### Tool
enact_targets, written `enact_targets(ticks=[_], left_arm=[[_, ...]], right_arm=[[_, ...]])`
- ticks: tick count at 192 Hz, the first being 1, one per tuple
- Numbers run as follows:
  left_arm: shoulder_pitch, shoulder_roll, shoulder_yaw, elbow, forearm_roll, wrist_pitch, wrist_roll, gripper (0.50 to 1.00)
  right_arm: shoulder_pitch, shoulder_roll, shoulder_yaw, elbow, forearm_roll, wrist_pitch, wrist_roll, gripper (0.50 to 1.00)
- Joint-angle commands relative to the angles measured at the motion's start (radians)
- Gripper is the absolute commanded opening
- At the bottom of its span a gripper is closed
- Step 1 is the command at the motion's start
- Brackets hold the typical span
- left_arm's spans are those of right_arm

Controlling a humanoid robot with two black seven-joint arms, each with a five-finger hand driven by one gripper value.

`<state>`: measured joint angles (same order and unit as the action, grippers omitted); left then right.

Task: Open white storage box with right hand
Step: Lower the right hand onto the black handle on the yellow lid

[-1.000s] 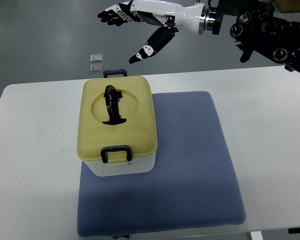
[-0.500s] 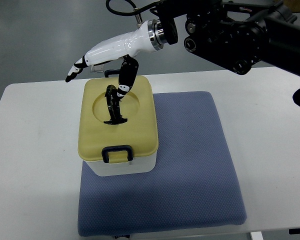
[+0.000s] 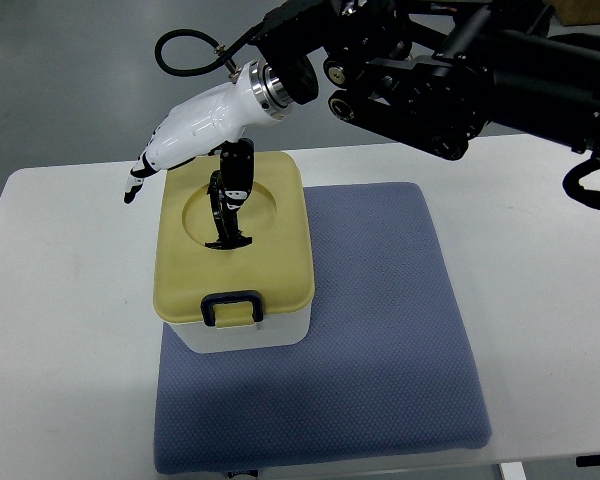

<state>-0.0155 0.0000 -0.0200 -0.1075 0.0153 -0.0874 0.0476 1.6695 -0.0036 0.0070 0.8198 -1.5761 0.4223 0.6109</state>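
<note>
Reaching from the right, the right hand (image 3: 185,140) hangs over the white storage box (image 3: 236,262) with fingers stretched out, holding nothing; the box sits on the blue mat (image 3: 380,340). It looks rigid, light plastic; the black handle (image 3: 226,210) seems the best grip

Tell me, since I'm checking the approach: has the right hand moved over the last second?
Yes. The right hand swung left and down in the picture, from beyond the table to the far left of the storage box lid.

Right hand (image 3: 195,135) blocks far part of lid (image 3: 235,240); near latch (image 3: 231,306) free; table (image 3: 60,300) left of box bare.
</note>
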Motion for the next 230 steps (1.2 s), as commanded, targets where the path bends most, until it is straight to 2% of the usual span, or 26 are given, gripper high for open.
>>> enact_targets(ticks=[1,56,182,230], left_arm=[[0.000,0.000,0.000,0.000,0.000,0.000,0.000,1.000],[0.000,0.000,0.002,0.002,0.000,0.000,0.000,1.000],[0.002,0.000,0.002,0.002,0.000,0.000,0.000,1.000],[0.002,0.000,0.002,0.002,0.000,0.000,0.000,1.000]], right_arm=[[0.015,0.004,-0.022,0.024,-0.025,-0.002,0.000,0.921],[0.015,0.004,-0.062,0.032,-0.075,-0.068,0.000,0.919],[0.010,0.004,-0.120,0.041,-0.122,-0.132,0.000,0.905],[0.010,0.004,-0.131,0.041,-0.122,-0.132,0.000,0.840]])
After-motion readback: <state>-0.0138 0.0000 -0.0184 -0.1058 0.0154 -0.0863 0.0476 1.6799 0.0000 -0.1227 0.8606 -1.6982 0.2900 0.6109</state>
